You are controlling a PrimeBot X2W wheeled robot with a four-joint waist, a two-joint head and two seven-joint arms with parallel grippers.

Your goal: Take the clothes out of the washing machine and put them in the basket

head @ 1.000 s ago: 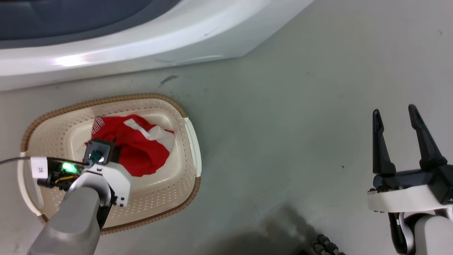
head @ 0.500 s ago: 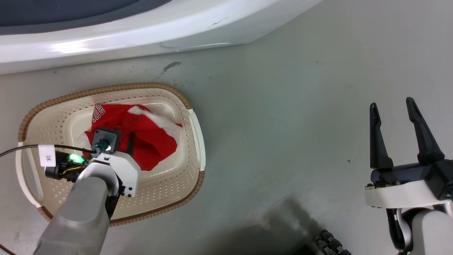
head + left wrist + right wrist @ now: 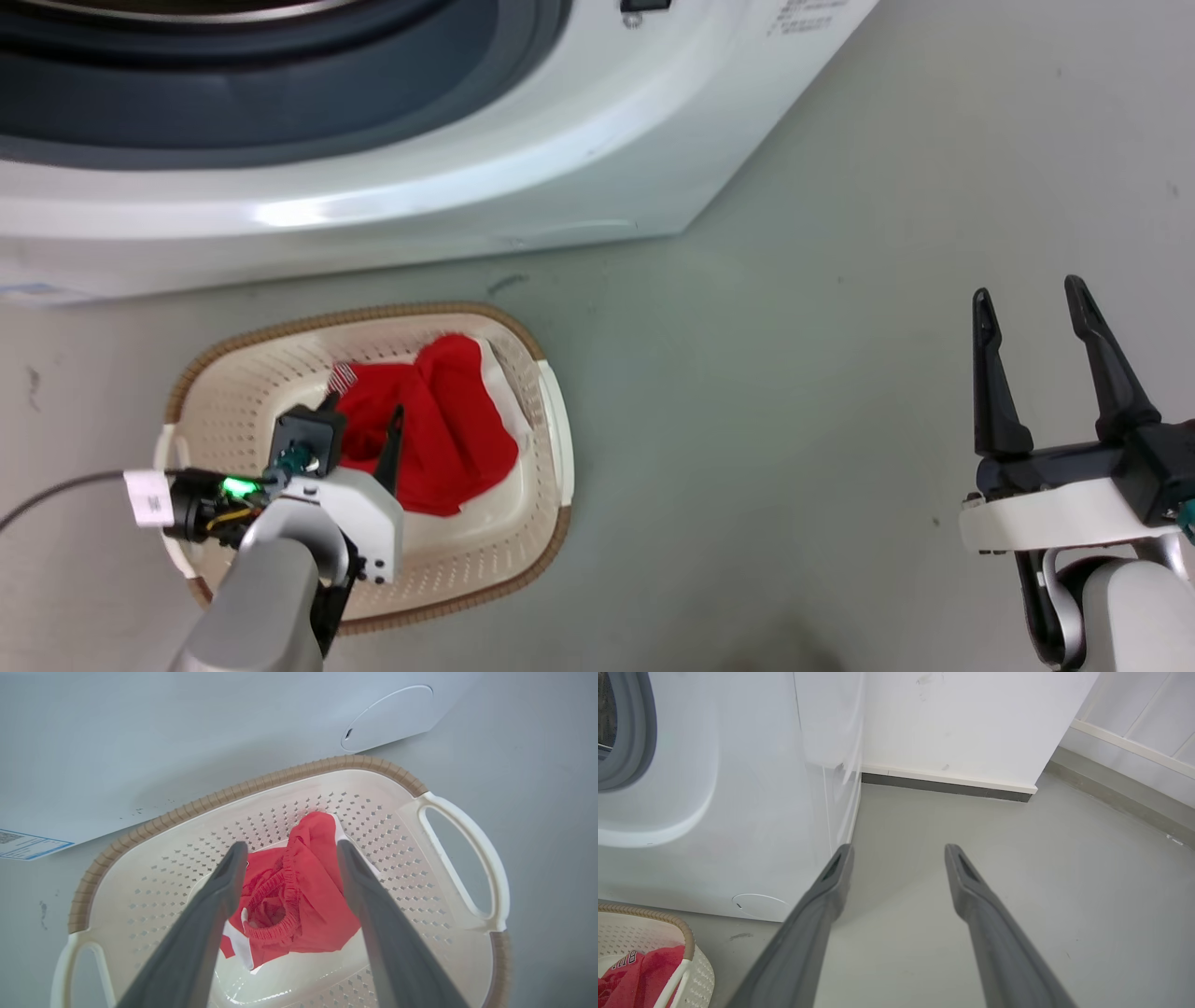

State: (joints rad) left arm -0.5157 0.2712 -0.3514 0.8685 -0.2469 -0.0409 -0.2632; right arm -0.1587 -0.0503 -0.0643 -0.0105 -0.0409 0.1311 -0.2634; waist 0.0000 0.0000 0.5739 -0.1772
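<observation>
The cream basket point(image 3: 280, 333) with its brown rim stands on the floor in front of the white washing machine point(image 3: 392, 201). The red clothes point(image 3: 448, 429) lie heaped inside it, toward its right side. My left gripper point(image 3: 364, 420) hangs open just above the heap. In the left wrist view the left gripper point(image 3: 290, 845) has its fingers either side of the clothes point(image 3: 299, 896), holding nothing, over the basket point(image 3: 261, 781). My right gripper point(image 3: 1025, 291) is open and empty over bare floor, far right. The right gripper point(image 3: 899, 849) points at the floor beside the washing machine point(image 3: 738, 788).
The washer's grey porthole rim point(image 3: 280, 121) is at the top of the head view. A white wall with a dark skirting strip point(image 3: 943, 786) stands beyond the machine. A cable with a white tag point(image 3: 147, 497) trails from my left wrist. Grey floor point(image 3: 794, 420) stretches between the arms.
The head camera has tilted, so more of the washing machine shows. The clothes have settled into a narrower heap, and my left gripper's open fingers now show above it. The right gripper has risen a little.
</observation>
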